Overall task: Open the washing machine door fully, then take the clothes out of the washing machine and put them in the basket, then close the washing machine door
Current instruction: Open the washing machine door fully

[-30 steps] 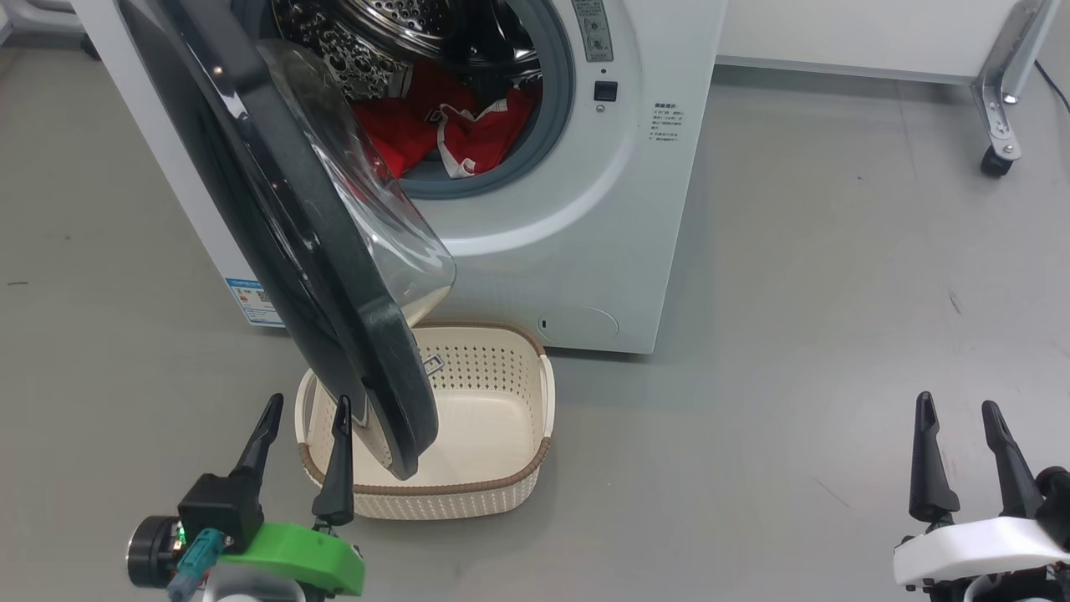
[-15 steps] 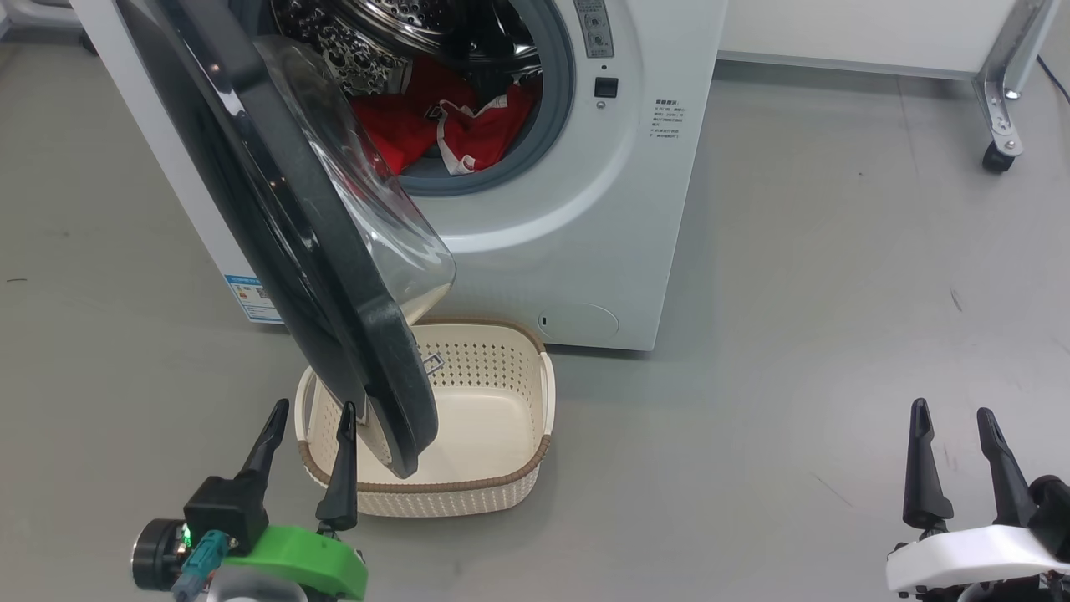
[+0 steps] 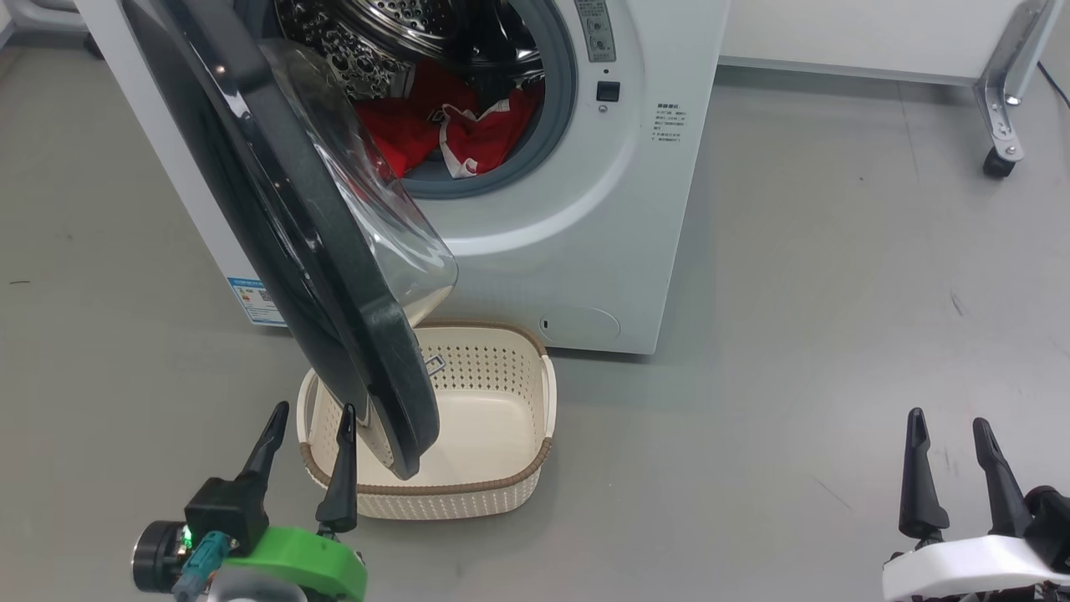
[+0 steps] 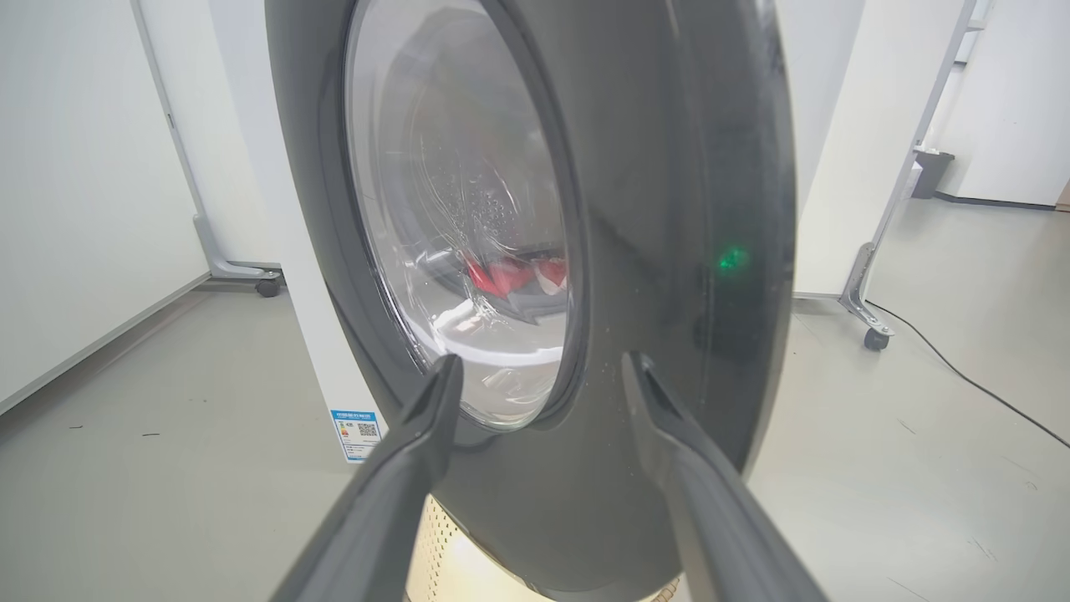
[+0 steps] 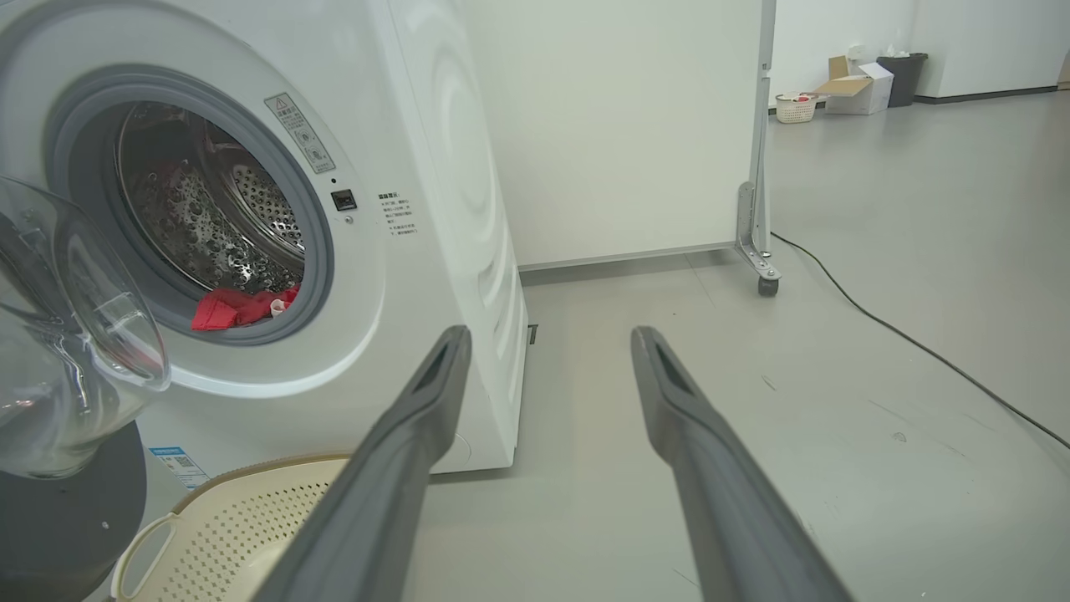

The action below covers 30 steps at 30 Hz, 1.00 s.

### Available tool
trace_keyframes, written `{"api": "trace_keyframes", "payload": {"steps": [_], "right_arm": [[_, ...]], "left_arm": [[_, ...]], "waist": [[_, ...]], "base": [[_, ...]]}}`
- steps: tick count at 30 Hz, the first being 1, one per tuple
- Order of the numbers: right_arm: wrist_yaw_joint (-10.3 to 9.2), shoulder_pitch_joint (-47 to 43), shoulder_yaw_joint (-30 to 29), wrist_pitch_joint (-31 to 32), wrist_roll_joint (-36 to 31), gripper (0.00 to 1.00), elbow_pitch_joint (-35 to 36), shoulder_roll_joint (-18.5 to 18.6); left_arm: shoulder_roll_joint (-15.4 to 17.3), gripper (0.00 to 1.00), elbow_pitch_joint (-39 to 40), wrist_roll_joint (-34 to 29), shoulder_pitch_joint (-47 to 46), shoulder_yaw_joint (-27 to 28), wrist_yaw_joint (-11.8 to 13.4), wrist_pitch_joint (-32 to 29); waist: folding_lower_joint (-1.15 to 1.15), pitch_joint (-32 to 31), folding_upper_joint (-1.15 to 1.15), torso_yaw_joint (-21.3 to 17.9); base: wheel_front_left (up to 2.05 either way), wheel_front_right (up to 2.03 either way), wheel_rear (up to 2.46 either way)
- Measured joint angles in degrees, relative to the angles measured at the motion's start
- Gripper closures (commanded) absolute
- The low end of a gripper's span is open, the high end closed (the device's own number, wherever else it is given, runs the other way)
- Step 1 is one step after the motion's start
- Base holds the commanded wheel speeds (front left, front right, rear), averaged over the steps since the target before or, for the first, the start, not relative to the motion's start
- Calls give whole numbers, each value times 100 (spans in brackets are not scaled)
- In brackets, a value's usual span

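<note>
Evidently the washing machine door (image 3: 334, 276) hangs half-open above the basket (image 3: 468, 502) — hence the left gripper (image 3: 313, 408), spread and empty, faces its black rim, likely to push it wider, while the right gripper (image 3: 949, 416) idles open and the clothes (image 3: 435, 134) lie inside the washing machine (image 3: 585, 251).

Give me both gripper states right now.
Left gripper: open, holding nothing, near the round glossy black-rimmed washing machine door.
Right gripper: open, holding nothing.

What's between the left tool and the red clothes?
The partly open door: in the left wrist view, the left tool faces its glass, with the clothes seen through it.
</note>
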State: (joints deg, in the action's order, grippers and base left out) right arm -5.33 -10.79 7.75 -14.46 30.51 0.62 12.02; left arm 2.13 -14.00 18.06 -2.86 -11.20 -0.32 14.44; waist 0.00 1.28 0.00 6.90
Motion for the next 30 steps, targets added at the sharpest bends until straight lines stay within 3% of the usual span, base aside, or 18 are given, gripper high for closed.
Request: {"api": "trace_keyframes", "payload": {"steps": [19,20,22,30], "right_arm": [[175,-37,-63,0,-202,0,-46,-109],[176,-37,-66,0,-211,0,-49,-121],[192,-38,-77,0,-240,0,-60,-134],[270,-54,-119,0,-261,0,-68,-211]], "left_arm": [[0,0,-80,-1,0,-3,0,0],[0,18,-89,-1,0,-7,-5,0],[0,100,-114,7,0,-36,-37,0],[0,100,-8,8,1,-32,-145,0]], "waist": [[0,-87,0,6],[0,-90,0,7],[0,-98,0,6],[0,-114,0,3]], "base": [[0,0,0],[0,0,0],[0,0,0],[0,0,0]]}}
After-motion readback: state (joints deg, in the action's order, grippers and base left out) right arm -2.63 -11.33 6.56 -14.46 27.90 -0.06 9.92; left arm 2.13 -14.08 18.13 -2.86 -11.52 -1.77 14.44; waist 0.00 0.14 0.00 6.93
